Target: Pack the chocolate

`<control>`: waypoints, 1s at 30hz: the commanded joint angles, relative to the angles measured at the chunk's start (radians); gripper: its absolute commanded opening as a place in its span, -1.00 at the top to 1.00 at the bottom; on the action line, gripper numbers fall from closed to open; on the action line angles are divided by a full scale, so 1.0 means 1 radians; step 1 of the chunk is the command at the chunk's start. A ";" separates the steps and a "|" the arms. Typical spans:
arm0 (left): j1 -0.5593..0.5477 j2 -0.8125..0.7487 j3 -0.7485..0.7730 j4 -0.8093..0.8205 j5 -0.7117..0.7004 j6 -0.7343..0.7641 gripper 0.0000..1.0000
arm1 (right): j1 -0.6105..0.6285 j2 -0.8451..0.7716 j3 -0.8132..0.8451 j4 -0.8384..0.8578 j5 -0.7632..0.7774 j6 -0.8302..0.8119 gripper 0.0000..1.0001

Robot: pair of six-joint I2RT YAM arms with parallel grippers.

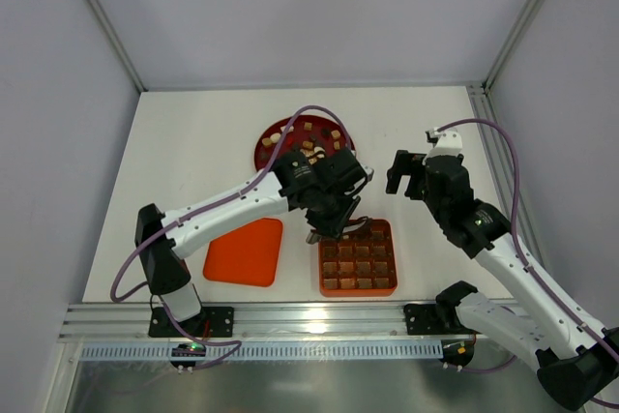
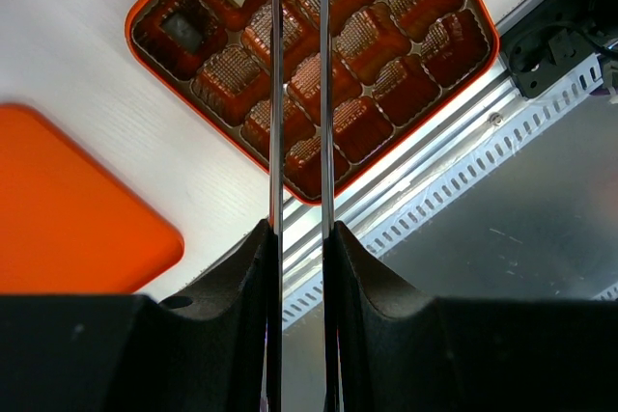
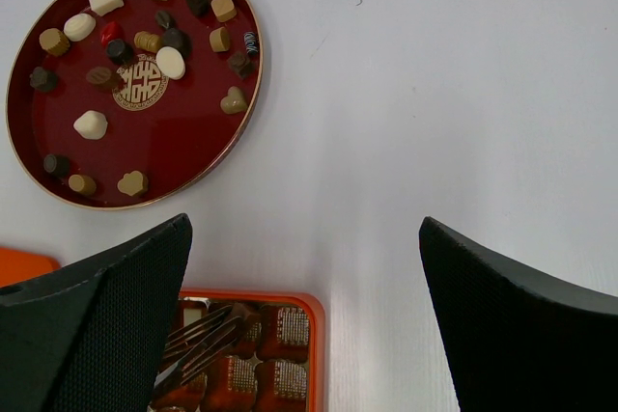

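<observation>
While the left jaws are clamped on tweezers (image 2: 276,94) over the tray (image 1: 358,291), the chocolate (image 3: 171,62) is mostly left on the plate (image 3: 174,132), just behind them and ahead-left of the wide-apart right jaws; left's reckoned nearer.

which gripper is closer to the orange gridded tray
Left. The left gripper hangs over the far left corner of the tray; the right gripper sits apart, beyond its far right corner.

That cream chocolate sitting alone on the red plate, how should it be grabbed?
Probably pinch the cream chocolate across its sides, straight down from above: it lies low on the red plate, with bare plate all around for the fingers.
</observation>
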 commanded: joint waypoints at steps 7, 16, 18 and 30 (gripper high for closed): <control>-0.011 -0.050 -0.034 0.005 -0.018 -0.009 0.47 | -0.001 -0.015 0.026 0.004 0.016 0.008 -1.00; -0.013 -0.047 -0.032 0.006 -0.018 -0.009 0.37 | 0.001 -0.021 0.024 -0.001 0.014 0.013 -1.00; -0.013 -0.049 -0.029 0.006 -0.019 -0.009 0.35 | 0.001 -0.021 0.027 -0.001 0.012 0.012 -0.99; -0.013 -0.049 0.006 -0.012 -0.039 -0.003 0.28 | 0.001 -0.018 0.030 0.002 0.014 0.008 -0.99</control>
